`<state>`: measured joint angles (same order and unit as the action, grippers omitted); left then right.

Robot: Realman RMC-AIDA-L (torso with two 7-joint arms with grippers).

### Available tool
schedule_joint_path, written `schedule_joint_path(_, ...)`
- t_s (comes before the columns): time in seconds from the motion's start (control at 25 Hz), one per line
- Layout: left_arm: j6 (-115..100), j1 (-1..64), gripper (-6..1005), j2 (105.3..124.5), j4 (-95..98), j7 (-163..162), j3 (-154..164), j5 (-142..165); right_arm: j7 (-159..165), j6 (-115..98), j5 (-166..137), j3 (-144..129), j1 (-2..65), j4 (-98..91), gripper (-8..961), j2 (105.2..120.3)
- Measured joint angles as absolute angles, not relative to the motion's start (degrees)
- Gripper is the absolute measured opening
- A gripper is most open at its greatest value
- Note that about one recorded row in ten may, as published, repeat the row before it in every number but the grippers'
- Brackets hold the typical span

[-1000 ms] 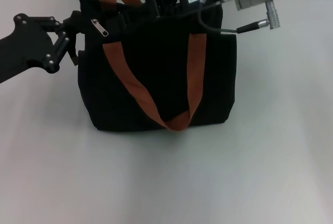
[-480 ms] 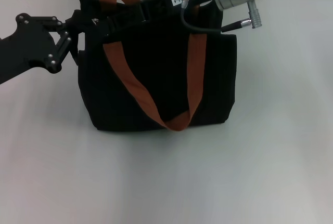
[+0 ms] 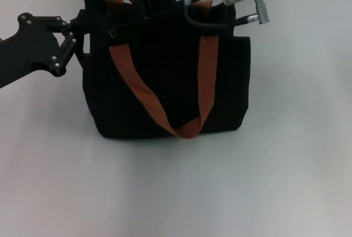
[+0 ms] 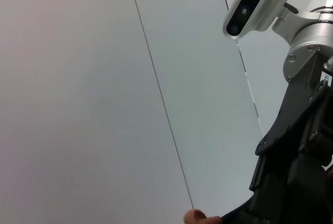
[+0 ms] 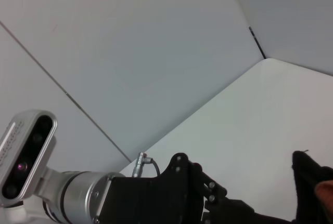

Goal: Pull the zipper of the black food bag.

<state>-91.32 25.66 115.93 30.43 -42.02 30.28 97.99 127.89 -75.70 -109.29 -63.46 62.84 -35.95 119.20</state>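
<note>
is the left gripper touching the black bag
Touching. The head view shows the left gripper meeting the black food bag at its upper corner, with no gap between them.

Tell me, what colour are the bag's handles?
Rust-orange handles on the black food bag, clearest in the head view.

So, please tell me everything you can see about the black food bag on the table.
The black food bag is a boxy tote of dark fabric standing upright on the white table. Two rust-orange webbing handles belong to it; one hangs down its front in a loop, one arches above the top edge. The left gripper is at its top left corner, and the right gripper reaches along its top edge. The zipper is not clearly visible.
</note>
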Motion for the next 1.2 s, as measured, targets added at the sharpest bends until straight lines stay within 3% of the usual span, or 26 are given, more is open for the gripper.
schedule_joint_path(0.28,-91.3,25.8,53,115.93,30.4,-42.1,30.1,98.0,127.7,-73.5,-109.1,-67.3,64.0,-35.7,458,119.49)
schedule_joint_path(1.2,-92.1,25.4,60,115.84,30.5,-42.2,30.0,97.6,128.9,-75.4,-108.6,-67.4,64.2,-36.2,420,119.59)
